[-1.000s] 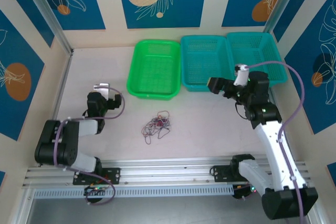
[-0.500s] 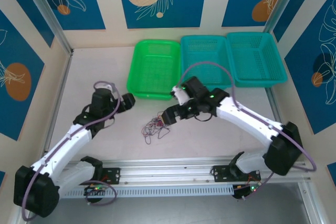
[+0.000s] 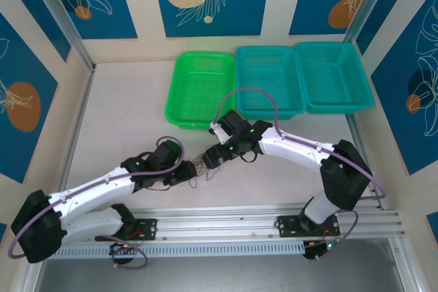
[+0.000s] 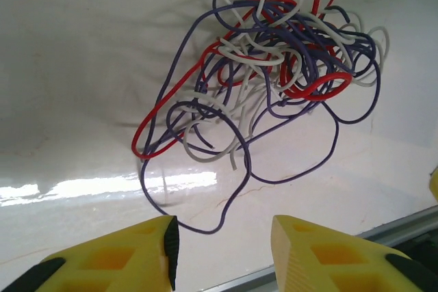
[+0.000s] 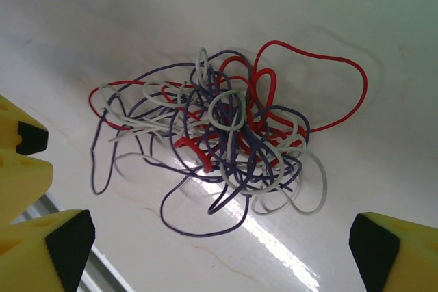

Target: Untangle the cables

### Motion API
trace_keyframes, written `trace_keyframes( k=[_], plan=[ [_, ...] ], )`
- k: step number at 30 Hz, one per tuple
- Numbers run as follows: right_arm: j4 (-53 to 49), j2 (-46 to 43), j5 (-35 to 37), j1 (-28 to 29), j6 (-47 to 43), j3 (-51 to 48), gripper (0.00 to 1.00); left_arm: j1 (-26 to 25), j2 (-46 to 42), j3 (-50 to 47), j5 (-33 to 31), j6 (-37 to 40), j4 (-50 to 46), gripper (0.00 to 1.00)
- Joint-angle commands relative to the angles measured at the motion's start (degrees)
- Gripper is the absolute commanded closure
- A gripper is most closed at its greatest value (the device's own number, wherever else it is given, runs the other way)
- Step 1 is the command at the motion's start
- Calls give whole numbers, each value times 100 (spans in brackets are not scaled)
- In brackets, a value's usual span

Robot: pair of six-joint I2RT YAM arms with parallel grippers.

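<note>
Both arms have closed in on the pile since half a second ago: the left gripper (image 3: 186,172) has swung in from the left side of the table (image 3: 123,114) to the tangle's near-left edge, and the right gripper (image 3: 209,157) has drawn closer to its far-right edge.

Seen from the left wrist, the left gripper (image 4: 222,237) has its two yellow fingers (image 4: 123,254) spread apart and holds nothing. The cables (image 4: 274,52) lie on the table just beyond the tips, and one dark loop reaches almost to the gap between them. From the right wrist, the right gripper (image 5: 219,237) is spread wide and also empty, with the cables (image 5: 226,141) lying between and just beyond its black-tipped yellow fingers (image 5: 387,247).

From above, the cables (image 3: 204,167) form one small knot between the two grippers. The strands are thin, smooth and curly, in three colours: dark purple, red and whitish. How many there are of each cannot be told. The white tabletop beneath is glossy.

Well beyond stand three rectangular mesh plastic baskets in a row: one green basket (image 3: 202,87) and two teal baskets (image 3: 268,80) (image 3: 333,73).
</note>
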Motion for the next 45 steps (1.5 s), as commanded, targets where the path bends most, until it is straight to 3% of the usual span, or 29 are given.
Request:
trace_keyframes(
  k=[1, 6, 14, 16, 20, 23, 25, 28, 36, 40, 45],
  plan=[
    [290, 100, 60, 2, -55, -150, 2, -33, 270, -195, 537, 220, 769, 59],
    [453, 287, -116, 6, -106, -186, 1, -24, 531, -514, 685, 572, 1251, 52],
    [623, 858, -203, 24, -144, 105, 4, -22, 788, -436, 464, 672, 1196, 97],
    [614, 1081, -153, 44, -111, 261, 6, -8, 789, -277, 327, 743, 791, 100],
    [607, 1452, 30, 91, -26, 461, 30, 28, 693, -133, 55, 754, 161, 100],
    [395, 1577, 273, 111, 70, 591, 58, 197, 482, -99, -159, 673, -406, 100],
    [237, 1461, 485, 105, 157, 538, 73, 426, 319, 24, -295, 777, -976, 100],
    [13, 1123, 713, 14, 391, 305, 80, 786, 159, 392, -450, 1204, -1649, 100],
    [-548, -110, 1242, -347, 1113, -687, 81, 2476, 495, 1601, -663, 2671, -2903, 100],
    [-876, -617, 1199, -845, 1592, -1105, 81, 3437, 783, 1988, -455, 3266, -2990, 100],
    [-1060, -1126, 994, -1624, 2002, -1581, 78, 4223, 988, 2407, -285, 3732, -3001, 100]
  ],
)
